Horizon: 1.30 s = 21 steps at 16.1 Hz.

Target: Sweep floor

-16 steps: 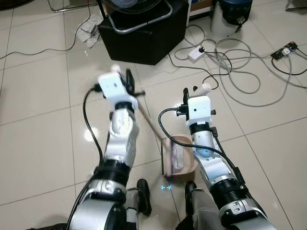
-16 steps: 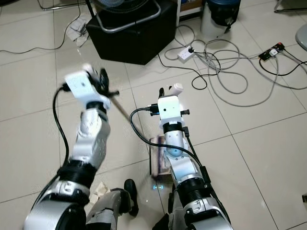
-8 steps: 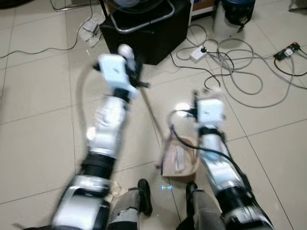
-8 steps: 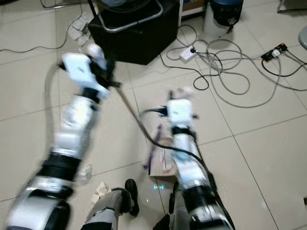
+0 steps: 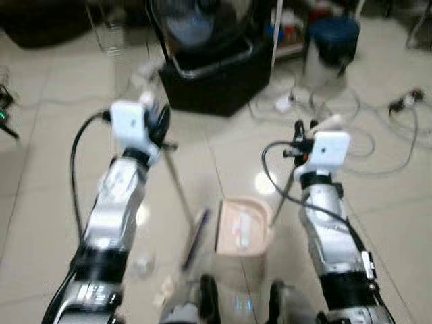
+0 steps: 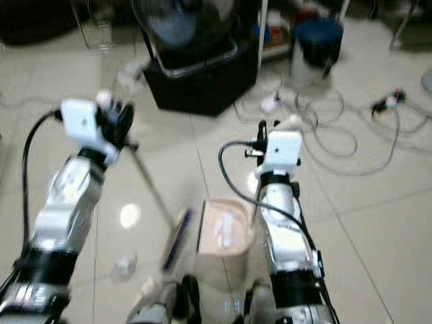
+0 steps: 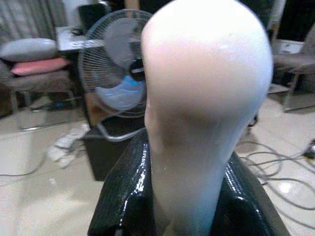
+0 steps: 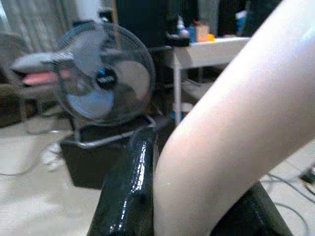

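Left gripper [image 5: 160, 125] is clamped on the broom handle [image 7: 206, 98]; broom [image 5: 181, 196] slants down to its dark head [image 5: 195, 236], just left of the dustpan [image 5: 241, 227]. Right gripper [image 5: 304, 129] is closed around the dustpan handle [image 8: 236, 132], pan held up off the tile between the arms. Black box [image 5: 212, 84] with fan [image 7: 115, 73] lies ahead of the dustpan, cables [image 5: 351, 138] ahead-right, open tile to the left. Small scraps [image 5: 143, 264] left of the broom head. No legible writing. Versus 1 s ago: camera tilted up, left arm swung out, broom head now in sight.
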{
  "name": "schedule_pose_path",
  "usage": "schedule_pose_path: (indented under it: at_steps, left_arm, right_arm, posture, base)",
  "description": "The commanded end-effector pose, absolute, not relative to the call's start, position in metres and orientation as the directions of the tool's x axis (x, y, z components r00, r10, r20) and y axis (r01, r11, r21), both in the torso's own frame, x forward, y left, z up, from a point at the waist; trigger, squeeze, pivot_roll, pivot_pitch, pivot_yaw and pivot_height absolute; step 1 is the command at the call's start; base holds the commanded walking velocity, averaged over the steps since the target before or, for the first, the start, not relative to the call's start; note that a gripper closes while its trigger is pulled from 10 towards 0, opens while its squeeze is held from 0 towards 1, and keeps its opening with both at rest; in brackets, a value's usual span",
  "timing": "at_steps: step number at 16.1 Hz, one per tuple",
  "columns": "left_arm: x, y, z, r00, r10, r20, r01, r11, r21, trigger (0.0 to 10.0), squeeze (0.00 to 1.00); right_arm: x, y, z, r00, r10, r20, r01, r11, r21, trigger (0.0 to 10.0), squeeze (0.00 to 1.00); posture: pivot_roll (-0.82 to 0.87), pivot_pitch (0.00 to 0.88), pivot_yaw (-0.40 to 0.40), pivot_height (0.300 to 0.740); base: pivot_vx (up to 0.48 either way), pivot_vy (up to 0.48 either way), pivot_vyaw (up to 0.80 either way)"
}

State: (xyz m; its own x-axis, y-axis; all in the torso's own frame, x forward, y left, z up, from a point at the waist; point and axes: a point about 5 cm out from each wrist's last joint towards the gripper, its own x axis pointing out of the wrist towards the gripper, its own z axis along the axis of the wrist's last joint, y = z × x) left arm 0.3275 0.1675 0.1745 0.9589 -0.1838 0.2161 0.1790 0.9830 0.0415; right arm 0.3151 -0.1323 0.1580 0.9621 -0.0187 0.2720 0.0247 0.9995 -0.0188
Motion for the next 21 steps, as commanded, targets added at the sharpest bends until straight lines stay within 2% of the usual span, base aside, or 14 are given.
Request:
schedule_pose_path:
  at_steps: [1, 4, 9, 17, 21]
  left_arm:
    - [0.316, 0.184, 0.183, 0.959, -0.138, 0.247, 0.112, 0.987, 0.116, 10.0, 0.00]
    - [0.300, 0.187, 0.173, 0.972, -0.109, 0.209, 0.068, 0.979, 0.194, 10.0, 0.00]
    - [0.280, 0.185, 0.157, 0.984, -0.091, 0.152, 0.054, 0.971, 0.234, 10.0, 0.00]
    - [0.278, 0.171, 0.153, 0.985, -0.128, 0.119, 0.097, 0.967, 0.237, 10.0, 0.00]
    - [0.276, 0.175, 0.143, 0.994, -0.077, 0.081, 0.059, 0.977, 0.204, 10.0, 0.00]
  right_arm:
    - [0.313, -0.123, 0.175, 0.962, 0.037, 0.269, -0.045, 0.999, 0.026, 10.0, 0.00]
    - [0.310, -0.119, 0.194, 0.959, 0.074, 0.273, -0.091, 0.995, 0.050, 10.0, 0.00]
    - [0.308, -0.106, 0.219, 0.958, 0.159, 0.239, -0.185, 0.979, 0.091, 10.0, 0.00]
    - [0.305, -0.110, 0.228, 0.967, 0.131, 0.218, -0.160, 0.980, 0.121, 10.0, 0.00]
    - [0.304, -0.109, 0.240, 0.961, 0.149, 0.234, -0.172, 0.982, 0.081, 10.0, 0.00]
  posture:
    - [-0.11, 0.000, 0.107, 0.740]
    - [-0.10, 0.000, 0.075, 0.740]
    - [-0.09, 0.000, 0.069, 0.740]
    - [-0.10, 0.000, 0.107, 0.740]
    - [-0.11, 0.000, 0.106, 0.740]
  base:
    - [0.000, 0.000, 0.00]
    - [0.000, 0.000, 0.00]
    - [0.000, -0.440, 0.00]
    - [0.000, -0.445, 0.00]
    - [0.000, 0.000, 0.32]
